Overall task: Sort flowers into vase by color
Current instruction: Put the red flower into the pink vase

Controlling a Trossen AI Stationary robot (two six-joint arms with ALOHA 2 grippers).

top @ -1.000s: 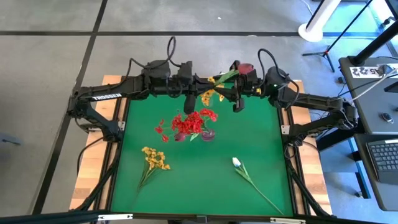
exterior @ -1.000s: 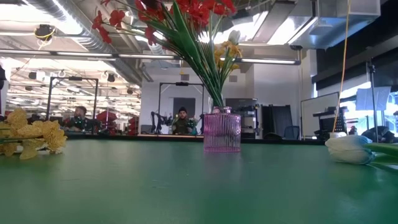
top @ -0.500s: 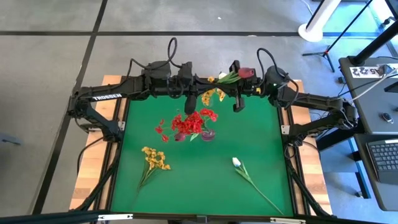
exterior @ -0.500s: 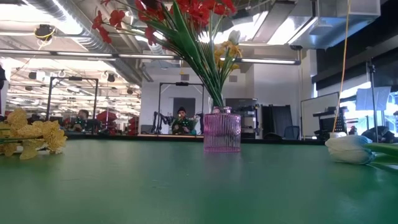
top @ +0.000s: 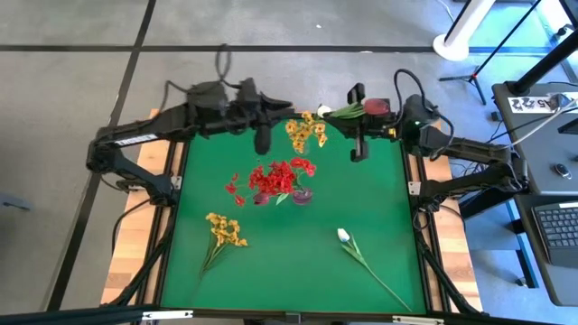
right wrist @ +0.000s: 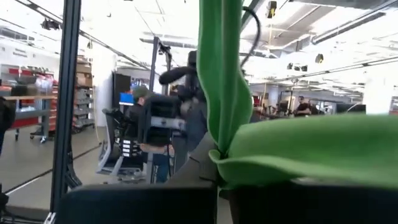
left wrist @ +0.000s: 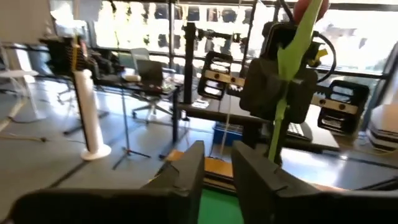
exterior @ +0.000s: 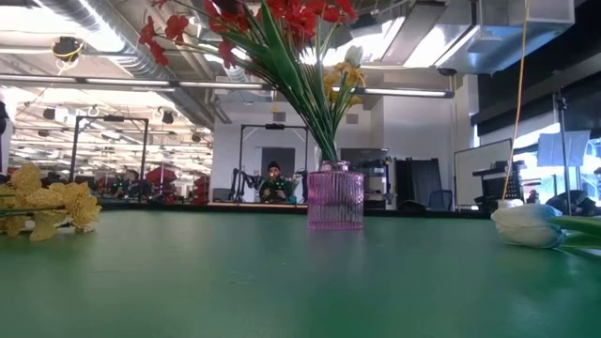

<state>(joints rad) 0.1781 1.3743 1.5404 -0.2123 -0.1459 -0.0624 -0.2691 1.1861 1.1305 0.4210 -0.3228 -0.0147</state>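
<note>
High over the table's far edge, my right gripper is shut on a dark red tulip. My left gripper faces it from the left, slightly open, with nothing between its fingers. Between them sits a yellow-orange blossom cluster; what it rests on is hidden. Red flowers stand with their stems in a pink ribbed vase at mid-table. Another yellow-orange flower and a white tulip lie flat on the green mat. My right gripper pinches the tulip's green stem between its two fingers. The fingers are level, pointing toward the table's left, and lie across the stem. The tulip stands tilted, bud up and a leaf spreading sideways, lifted clear high above the table.
The green mat has free room to the right of the vase and along the near edge. Wooden table edges and cables flank the mat. Beyond the table, a desk with a keyboard stands at the right.
The two arms have drawn apart along the far edge, the left one toward the table's left and the right one toward the table's right. The dark red tulip has gone with the right gripper and is clear of the left one. The flowers on the table have stayed put.
</note>
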